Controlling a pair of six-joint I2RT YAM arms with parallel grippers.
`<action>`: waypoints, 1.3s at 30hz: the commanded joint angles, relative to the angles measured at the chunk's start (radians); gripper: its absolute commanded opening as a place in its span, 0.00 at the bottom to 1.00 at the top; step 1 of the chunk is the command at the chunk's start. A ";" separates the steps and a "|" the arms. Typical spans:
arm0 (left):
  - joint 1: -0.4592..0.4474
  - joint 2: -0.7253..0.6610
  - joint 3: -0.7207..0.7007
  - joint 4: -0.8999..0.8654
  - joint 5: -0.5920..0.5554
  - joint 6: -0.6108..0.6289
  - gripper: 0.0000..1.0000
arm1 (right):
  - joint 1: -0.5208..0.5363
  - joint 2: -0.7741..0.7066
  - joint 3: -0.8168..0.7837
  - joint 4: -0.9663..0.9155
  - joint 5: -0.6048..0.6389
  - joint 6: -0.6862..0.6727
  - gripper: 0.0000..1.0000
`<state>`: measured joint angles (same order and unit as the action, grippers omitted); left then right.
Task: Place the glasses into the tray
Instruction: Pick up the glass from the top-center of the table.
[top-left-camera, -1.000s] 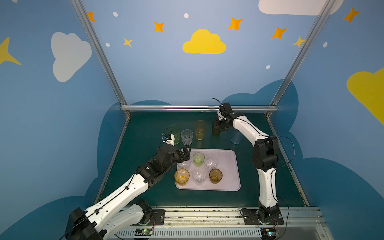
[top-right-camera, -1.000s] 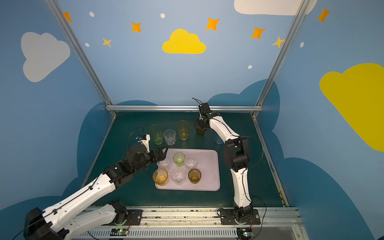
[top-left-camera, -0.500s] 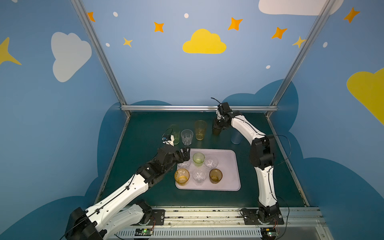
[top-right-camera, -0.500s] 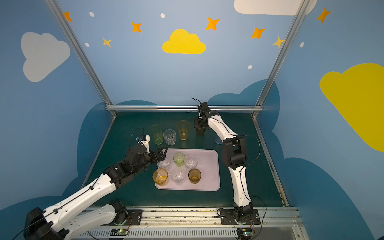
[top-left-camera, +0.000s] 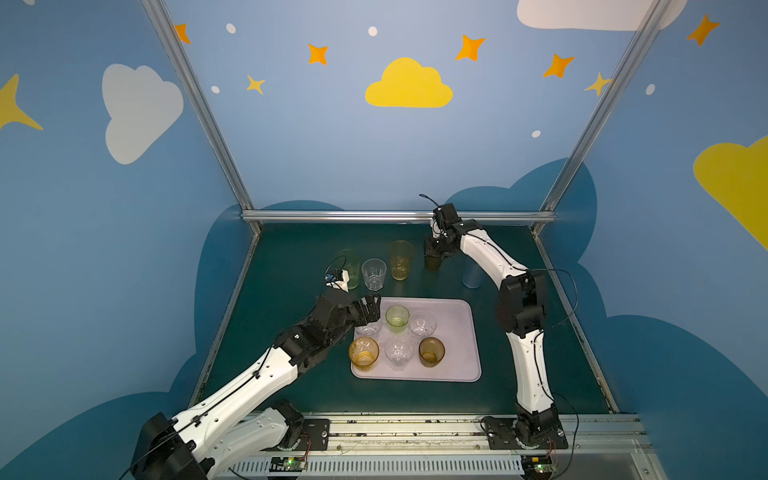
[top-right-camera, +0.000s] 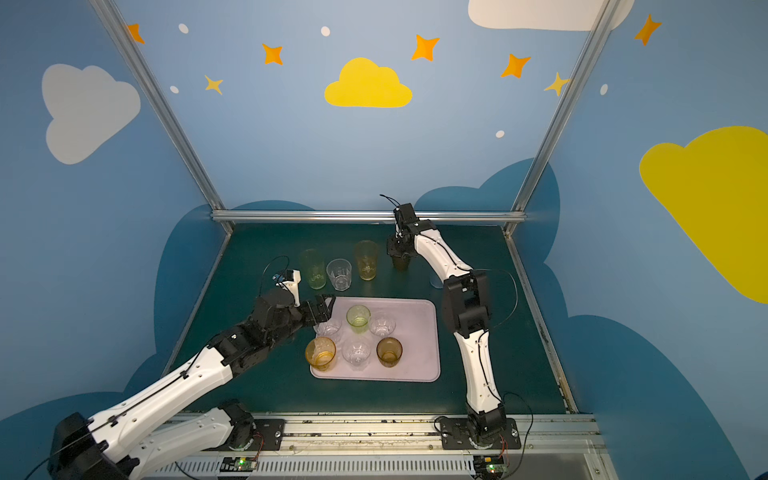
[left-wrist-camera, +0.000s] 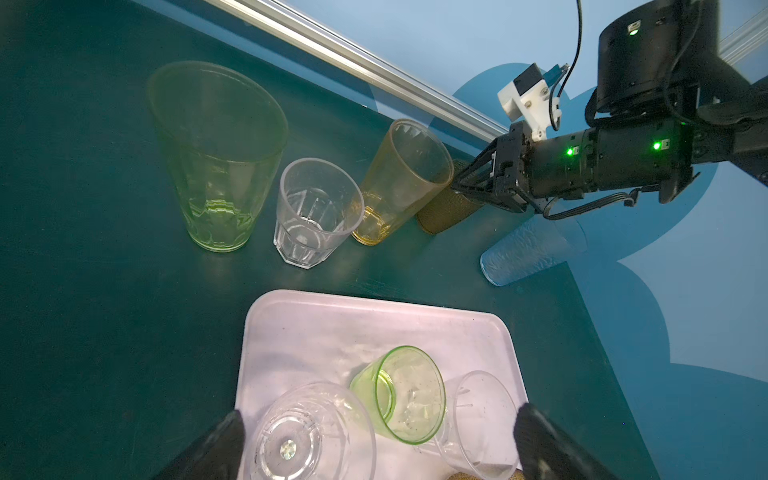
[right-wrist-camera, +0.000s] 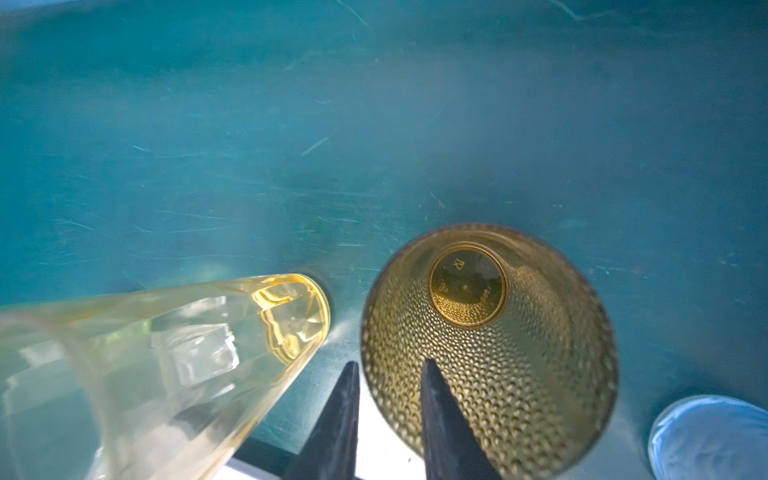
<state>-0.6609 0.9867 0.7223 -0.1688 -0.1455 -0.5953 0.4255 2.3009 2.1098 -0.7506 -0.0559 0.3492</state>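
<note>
Brown, see-through and covered in tiny bumps, the tall dimpled glass (right-wrist-camera: 490, 353) stands on the far side of the dark green table (top-left-camera: 291, 257). It is just right of the tall amber faceted glass (right-wrist-camera: 187, 353). It is not yet in the flat pale pink tray (top-left-camera: 457, 365), which lies nearer the front.

I think this glass is light, thin and stiff. It is tall with a small bottom, so a bump could tip it. The bumps should help it not slip. Take it by the wall near the top, one finger inside and one outside, and squeeze gently.

Your right claw (right-wrist-camera: 390, 362) is set just like that. Its two tips are a little apart with the wall between them. I cannot tell if they are pinching it. Your left claw (left-wrist-camera: 378, 413) is wide apart and holds nothing. It hovers over the short clear glass (left-wrist-camera: 307, 436) at the tray's far left corner.

The right wrist view shows the finger inside the glass. In both top views the claw hides that. The top views show bare room on the tray's right side, which the right wrist view misses. The left wrist view shows that the pale blue glass (left-wrist-camera: 528, 253) has a crinkly skin.
</note>
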 joint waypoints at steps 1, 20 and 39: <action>0.005 0.003 -0.003 0.004 -0.016 0.015 1.00 | 0.009 0.024 0.031 -0.026 0.023 -0.014 0.26; 0.007 -0.024 -0.011 -0.020 -0.034 0.017 1.00 | 0.014 0.029 0.040 -0.035 0.045 -0.010 0.06; 0.008 -0.025 0.008 -0.068 -0.055 0.001 1.00 | 0.028 -0.084 -0.009 -0.054 0.085 -0.018 0.00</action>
<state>-0.6548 0.9737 0.7212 -0.2043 -0.1749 -0.5919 0.4435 2.2917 2.1178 -0.7868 0.0250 0.3328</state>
